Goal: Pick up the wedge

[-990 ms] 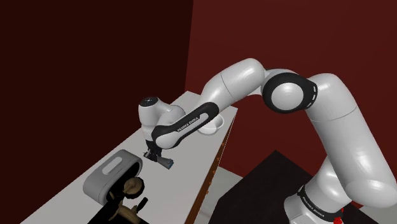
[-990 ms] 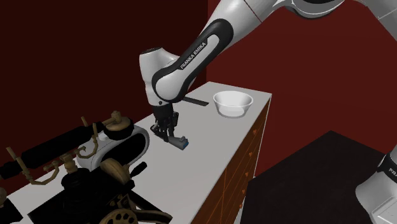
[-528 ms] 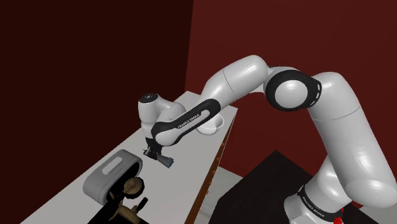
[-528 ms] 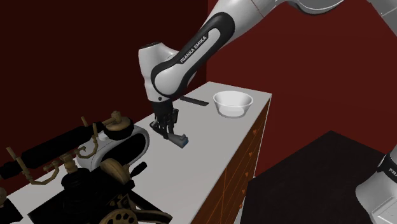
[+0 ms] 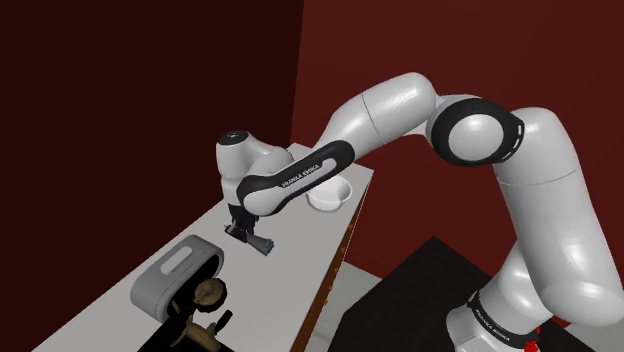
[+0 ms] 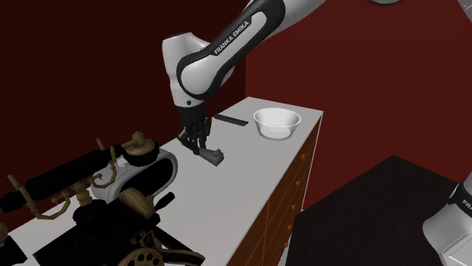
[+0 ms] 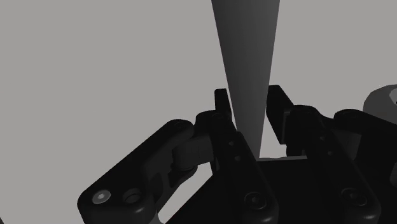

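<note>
As tool [image 7: 249, 95] clasps wedge [image 7: 247, 51], it tapers lengthwise — inward.

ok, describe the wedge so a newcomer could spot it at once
Start at the long pale countertop. Midway along it, between the white bowl and the grey appliance, the black claw clasps the wedge. It is small, dark grey and tapering, unlike its rounded neighbours.

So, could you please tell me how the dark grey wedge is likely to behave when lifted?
The dark grey tapered wedge looks rigid, with straight edges. Its sides widen away from the black end effector clasping it, so squeezing might push it outward. Most of it sticks out past the fingers, so it may pivot if gripped loosely.
</note>
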You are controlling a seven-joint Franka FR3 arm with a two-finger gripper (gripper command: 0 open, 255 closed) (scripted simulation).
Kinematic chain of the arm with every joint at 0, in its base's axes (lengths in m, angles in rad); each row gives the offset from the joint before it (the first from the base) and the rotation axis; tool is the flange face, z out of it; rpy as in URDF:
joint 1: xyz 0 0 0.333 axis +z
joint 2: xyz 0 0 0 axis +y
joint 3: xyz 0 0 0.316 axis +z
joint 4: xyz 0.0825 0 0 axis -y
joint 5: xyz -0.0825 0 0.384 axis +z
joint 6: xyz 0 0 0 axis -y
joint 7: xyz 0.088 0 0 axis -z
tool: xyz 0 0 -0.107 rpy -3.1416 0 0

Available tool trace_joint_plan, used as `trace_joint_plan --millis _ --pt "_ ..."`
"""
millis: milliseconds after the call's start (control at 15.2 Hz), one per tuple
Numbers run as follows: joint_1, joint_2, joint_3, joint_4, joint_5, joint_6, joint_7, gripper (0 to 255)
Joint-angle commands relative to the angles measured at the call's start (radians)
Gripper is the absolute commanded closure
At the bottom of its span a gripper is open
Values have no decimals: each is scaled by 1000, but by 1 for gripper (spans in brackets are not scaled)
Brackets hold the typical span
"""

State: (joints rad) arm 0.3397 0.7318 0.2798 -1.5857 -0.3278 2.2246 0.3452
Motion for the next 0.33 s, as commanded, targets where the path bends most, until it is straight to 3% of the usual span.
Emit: trace_joint_plan --millis 0,264 --pt "-2 -17 5 0 6 -17 -4 255" --pt "-5 -35 9 0 11 -35 -8 255"
